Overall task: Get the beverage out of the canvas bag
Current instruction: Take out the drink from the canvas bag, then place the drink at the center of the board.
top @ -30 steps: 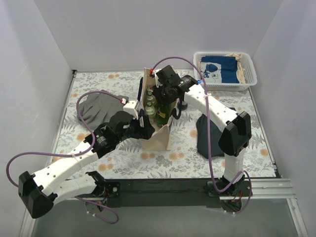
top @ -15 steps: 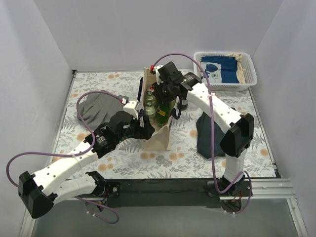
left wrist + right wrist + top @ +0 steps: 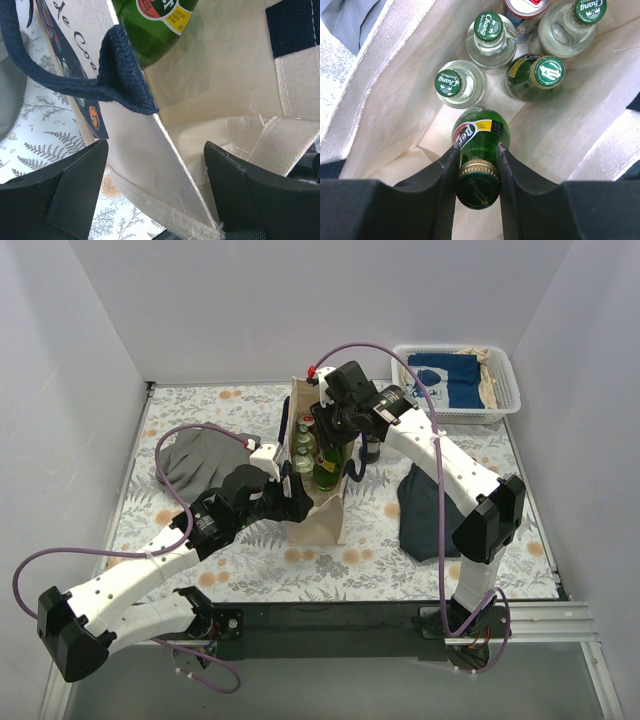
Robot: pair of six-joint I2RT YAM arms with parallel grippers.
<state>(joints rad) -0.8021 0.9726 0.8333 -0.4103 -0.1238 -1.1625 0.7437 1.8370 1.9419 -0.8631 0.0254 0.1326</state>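
The cream canvas bag (image 3: 322,522) with navy handles stands mid-table. My right gripper (image 3: 336,428) is above its mouth, shut on the neck of a green glass bottle (image 3: 326,468) with a dark green cap. In the right wrist view the gripper (image 3: 478,155) clamps this bottle (image 3: 480,131) just under the cap. The bottle's body is still inside the bag. Clear Chang bottles (image 3: 489,27), another green bottle (image 3: 546,71) and a can (image 3: 525,5) stand deeper inside. My left gripper (image 3: 297,495) is open, its fingers astride the bag's near wall (image 3: 150,150) below a navy handle (image 3: 117,75).
A white plastic basket (image 3: 508,392) with blue and beige cloth stands at the back right. A grey cloth (image 3: 195,460) lies left of the bag. A dark cloth (image 3: 425,512) lies to its right. A small dark object (image 3: 372,452) stands by the bag's right side.
My right gripper has risen and moved slightly back with the green bottle in it, drawing the bottle higher in the bag. The left arm has not moved.
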